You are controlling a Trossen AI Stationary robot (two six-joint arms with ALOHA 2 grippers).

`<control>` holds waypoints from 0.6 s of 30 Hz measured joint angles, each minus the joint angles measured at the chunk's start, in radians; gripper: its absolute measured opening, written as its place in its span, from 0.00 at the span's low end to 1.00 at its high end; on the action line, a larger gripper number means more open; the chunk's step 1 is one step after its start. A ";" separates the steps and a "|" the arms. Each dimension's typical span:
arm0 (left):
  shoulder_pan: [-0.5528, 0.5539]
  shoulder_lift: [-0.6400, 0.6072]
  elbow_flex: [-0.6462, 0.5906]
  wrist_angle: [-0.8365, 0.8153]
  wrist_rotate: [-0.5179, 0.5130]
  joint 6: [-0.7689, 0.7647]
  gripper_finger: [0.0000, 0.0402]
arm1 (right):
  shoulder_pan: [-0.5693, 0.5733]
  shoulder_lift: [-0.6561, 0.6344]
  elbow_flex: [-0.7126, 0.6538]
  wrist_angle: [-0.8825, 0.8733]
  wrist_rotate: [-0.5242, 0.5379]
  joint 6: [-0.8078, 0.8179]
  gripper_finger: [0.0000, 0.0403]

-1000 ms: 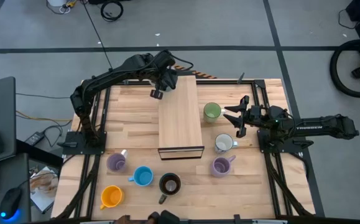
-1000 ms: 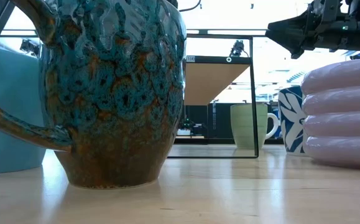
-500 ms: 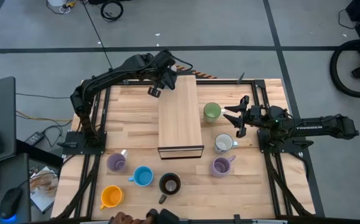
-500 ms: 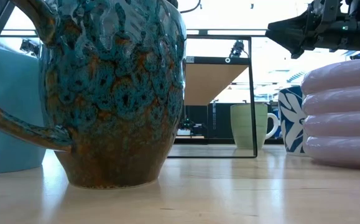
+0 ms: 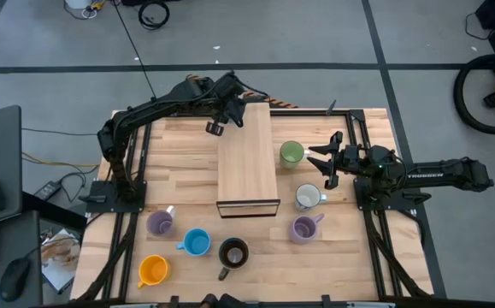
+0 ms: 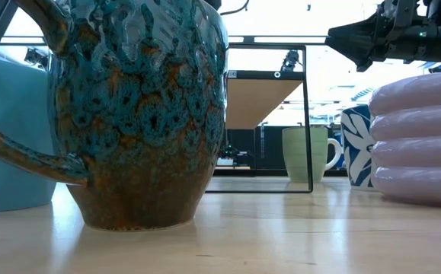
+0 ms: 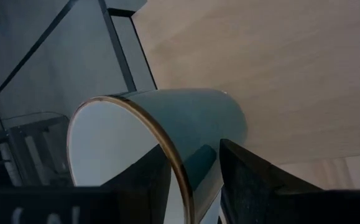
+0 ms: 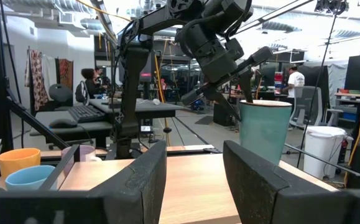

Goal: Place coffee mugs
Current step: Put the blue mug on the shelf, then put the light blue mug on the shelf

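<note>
My left gripper (image 5: 215, 127) is at the far left corner of the long wooden board (image 5: 247, 162), shut on a pale grey-green mug with a white inside (image 7: 167, 124), which also shows in the right wrist view (image 8: 265, 134). My right gripper (image 5: 331, 160) is open and empty, above the table between the green mug (image 5: 291, 153) and the patterned white mug (image 5: 308, 198). Standing on their bases are a lilac mug (image 5: 303, 228), a second lilac mug (image 5: 160, 223), a light blue mug (image 5: 197, 243), a dark brown mug (image 5: 233, 253) and an orange mug (image 5: 152, 270). My left gripper holds the mug by its rim (image 7: 181, 177), with one finger inside (image 7: 143, 183) and one outside on the wall (image 7: 254, 183). The fingers come slanting from above (image 8: 245, 93). The mug hangs upright below them; my right gripper's finger hides its base.
The board is raised on a dark frame (image 6: 308, 114) and runs from the far edge to mid-table. Dark rails (image 5: 354, 137) line both table sides. The dark mug (image 6: 136, 114) and the orange mug (image 6: 422, 137) stand near the front edge.
</note>
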 joint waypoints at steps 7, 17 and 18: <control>0.004 -0.033 0.000 -0.003 0.023 -0.053 0.41 | 0.000 0.000 0.000 -0.001 0.000 0.000 0.41; -0.034 -0.093 0.061 -0.004 -0.003 -0.139 0.48 | 0.000 0.006 0.000 -0.001 0.000 0.004 0.41; -0.046 -0.101 0.076 -0.002 0.009 -0.164 0.48 | 0.000 0.006 0.000 -0.001 0.000 0.005 0.41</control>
